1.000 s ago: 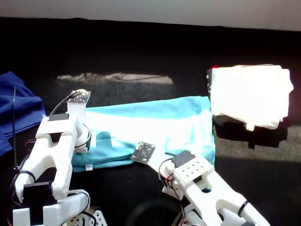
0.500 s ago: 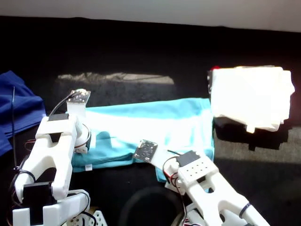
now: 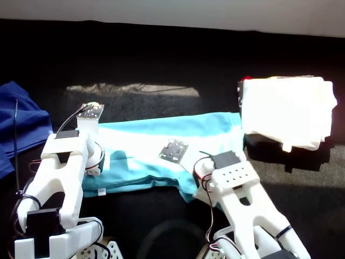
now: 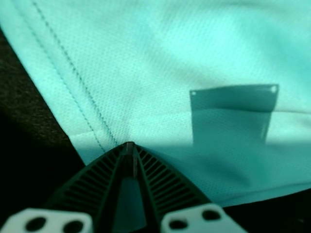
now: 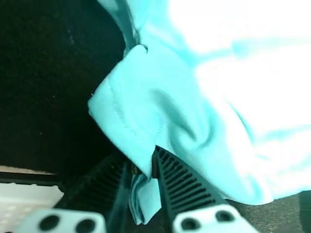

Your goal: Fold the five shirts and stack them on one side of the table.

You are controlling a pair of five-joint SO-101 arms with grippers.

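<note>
The turquoise knit shirt (image 3: 161, 137) is lying spread out lengthwise across the middle of the black desk (image 3: 161, 59), between the two white arms. One short end is reaching almost to the folded white stack of cloth (image 3: 285, 110), which is sitting in bright light at the right side of the desk. A dark blue shirt (image 3: 19, 127) is lying crumpled at the left edge, well apart from the turquoise one. The left arm (image 3: 64, 162) is standing over the shirt's left end. In its wrist view the left pincer (image 4: 129, 148) is closing to a point on the fabric just beside the stitched hem (image 4: 73, 77). Its jaws are meeting at the tips and pinching the cloth there. A rectangular shadow (image 4: 231, 114) is showing darker on the weave nearby. The right arm (image 3: 237, 189) is leaning over the near long edge of the shirt, right of centre. In its wrist view the right pincer (image 5: 143, 160) is clamping a bunched fold of the hemmed edge. Its jaws are nearly together, with cloth squeezed between them and a flap hanging down past the grip. The near edge of the shirt by this arm is looking rumpled and pulled up off the desk.
</note>
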